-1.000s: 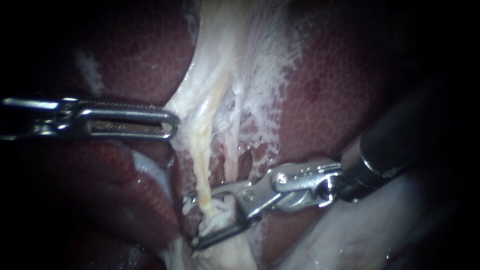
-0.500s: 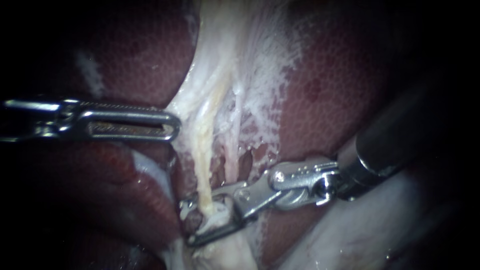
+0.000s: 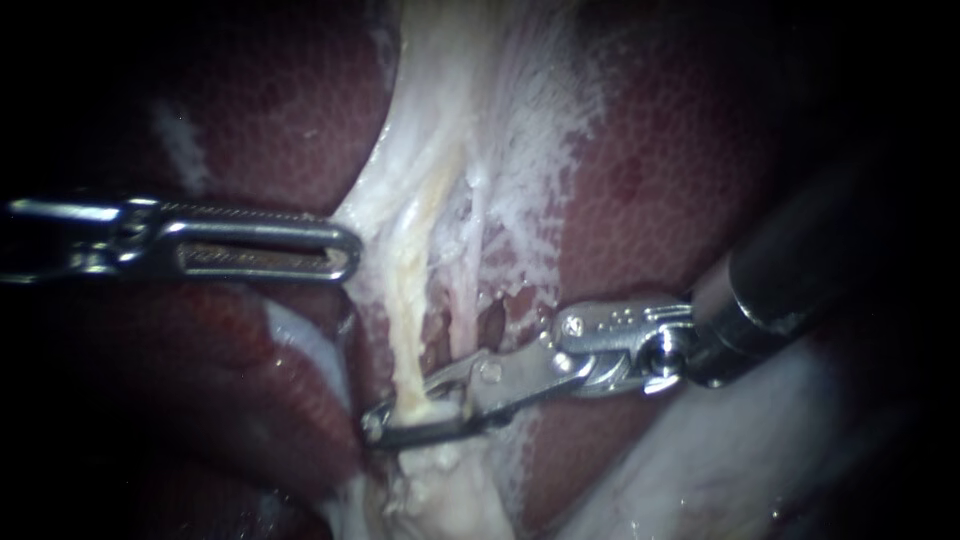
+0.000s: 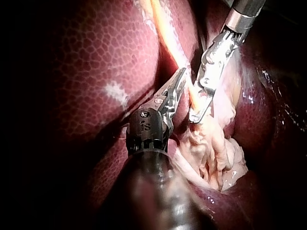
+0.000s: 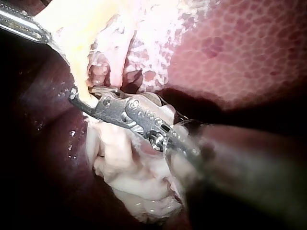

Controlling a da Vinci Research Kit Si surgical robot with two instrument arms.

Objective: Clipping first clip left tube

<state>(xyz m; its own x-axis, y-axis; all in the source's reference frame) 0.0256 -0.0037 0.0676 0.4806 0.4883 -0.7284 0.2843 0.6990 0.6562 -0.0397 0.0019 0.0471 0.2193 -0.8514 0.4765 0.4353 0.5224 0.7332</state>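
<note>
The left tube (image 3: 405,300) is a yellowish strand running down through white tissue between dark red liver lobes (image 3: 660,200). A thinner pale tube (image 3: 466,300) runs just to its right. My right instrument (image 3: 385,428) comes in from the right, its jaws shut on the left tube's lower end, one on each side. The right wrist view shows the same grip (image 5: 79,98) on the yellow tube (image 5: 76,62). My left instrument (image 3: 345,250) lies level, jaws shut on the white tissue's left edge. In the left wrist view it (image 4: 179,75) lies beside the tube (image 4: 168,33).
Pale lumpy tissue (image 3: 450,490) bulges below the right instrument's jaws. A glistening white mass (image 3: 720,460) lies under the right shaft (image 3: 790,280). Liver rises on both sides of the narrow cleft holding the tubes.
The right instrument's jaws, wide open around the tube's lower end a second ago, have come together on the tube. Its wrist has risen slightly. The left instrument has stayed put.
</note>
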